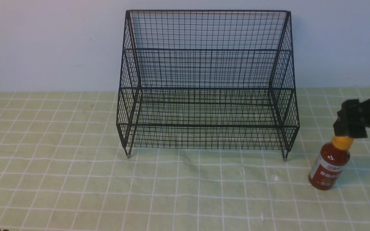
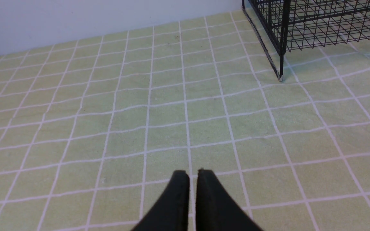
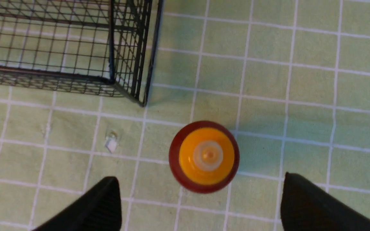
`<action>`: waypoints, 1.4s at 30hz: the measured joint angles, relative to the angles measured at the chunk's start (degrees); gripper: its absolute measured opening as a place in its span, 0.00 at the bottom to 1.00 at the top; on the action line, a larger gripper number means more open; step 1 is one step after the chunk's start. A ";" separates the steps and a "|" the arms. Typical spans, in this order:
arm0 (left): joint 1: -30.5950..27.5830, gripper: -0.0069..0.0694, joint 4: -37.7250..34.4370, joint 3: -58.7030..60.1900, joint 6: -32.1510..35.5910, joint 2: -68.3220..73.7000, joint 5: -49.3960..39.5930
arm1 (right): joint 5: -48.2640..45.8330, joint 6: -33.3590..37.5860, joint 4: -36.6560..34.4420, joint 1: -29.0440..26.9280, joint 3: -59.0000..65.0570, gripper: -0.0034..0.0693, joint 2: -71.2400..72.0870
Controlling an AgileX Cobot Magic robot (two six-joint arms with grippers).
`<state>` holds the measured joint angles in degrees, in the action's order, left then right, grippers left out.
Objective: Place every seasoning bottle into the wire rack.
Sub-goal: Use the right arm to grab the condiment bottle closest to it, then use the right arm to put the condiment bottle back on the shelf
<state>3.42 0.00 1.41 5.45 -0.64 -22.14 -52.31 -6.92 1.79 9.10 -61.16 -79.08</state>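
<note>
One seasoning bottle (image 1: 329, 166) standing near wire rack (image 1: 206, 80), right end effector (image 3: 201, 182) spread wide above it, left end effector (image 2: 193, 175) narrow

grn grid cloth (image 1: 59, 179), wire rack (image 1: 206, 96), seasoning bottle (image 1: 329, 168)

3 cams, shared: wire rack (image 1: 204, 125)

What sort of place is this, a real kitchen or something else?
Probably a staged test bench, not a real kitchen: a green checked cloth against a bare white wall, with an empty wire rack and one sauce bottle on it, and the right gripper open above the bottle.
</note>
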 joint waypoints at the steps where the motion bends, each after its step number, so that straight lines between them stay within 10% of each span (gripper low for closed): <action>1: 0.00 0.11 0.00 0.00 0.00 0.00 0.00 | 0.00 0.00 0.13 0.00 -0.05 0.89 -0.31; 8: 0.00 0.11 0.00 0.00 0.00 0.00 0.00 | 2.17 0.00 1.52 0.00 -0.15 0.77 -8.83; 11: 0.00 0.11 0.00 0.00 0.00 0.00 0.00 | 3.71 0.08 1.47 0.00 -0.15 0.42 -9.44; 29: 0.00 0.11 0.00 0.00 0.00 0.00 0.00 | -9.49 6.36 -7.92 0.07 -17.34 0.45 3.88; 42: 0.00 0.11 0.00 0.00 0.00 0.00 0.00 | -6.94 10.19 -11.08 8.18 -30.06 0.45 -12.35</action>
<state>3.42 0.00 1.41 5.45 -0.64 -22.14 -59.25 3.26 -9.30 17.28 -91.22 -91.43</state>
